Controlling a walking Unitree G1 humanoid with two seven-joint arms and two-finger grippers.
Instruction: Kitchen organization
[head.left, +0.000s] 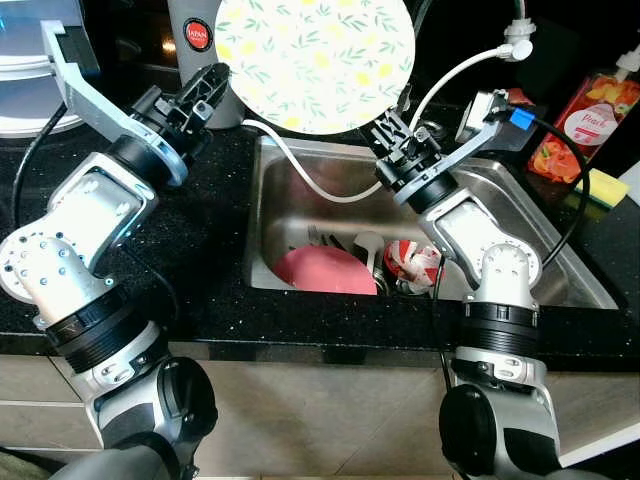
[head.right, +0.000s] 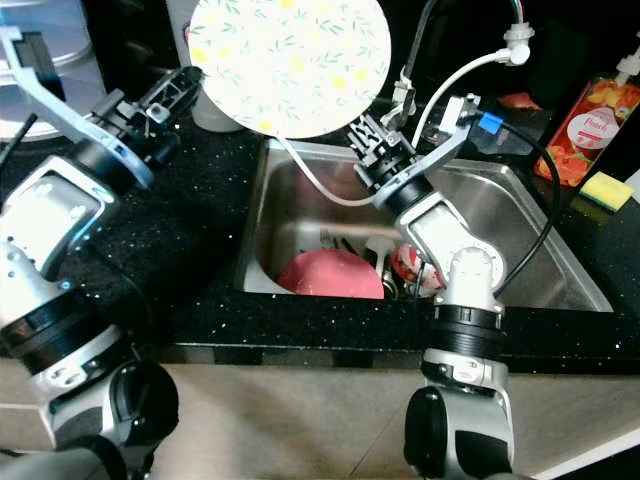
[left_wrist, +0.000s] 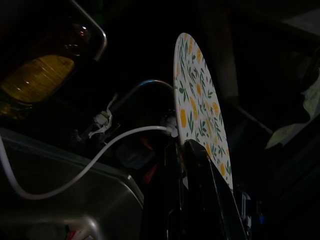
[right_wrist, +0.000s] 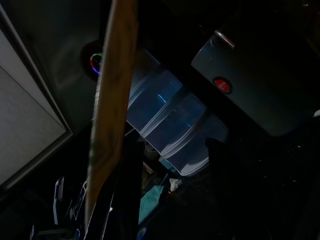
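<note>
Counter: black speckled worktop (head.left: 200, 250) around a steel sink (head.left: 520, 215).
Plate: one floral plate (head.left: 313, 62) raised above the sink's back edge, between both grippers.
Left gripper (head.left: 212, 88): clenched on the plate's left rim.
Right gripper (head.left: 392, 128): open beside its lower right rim.
Sink contents: one pink plate (head.left: 322, 272), one red-and-white cup (head.left: 408, 262).
Nearby: one white hose (head.left: 330, 190), one yellow sponge (head.left: 602, 187).

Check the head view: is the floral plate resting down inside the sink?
No. The floral plate is held up above the sink, gripped at its edge by the left hand.
</note>
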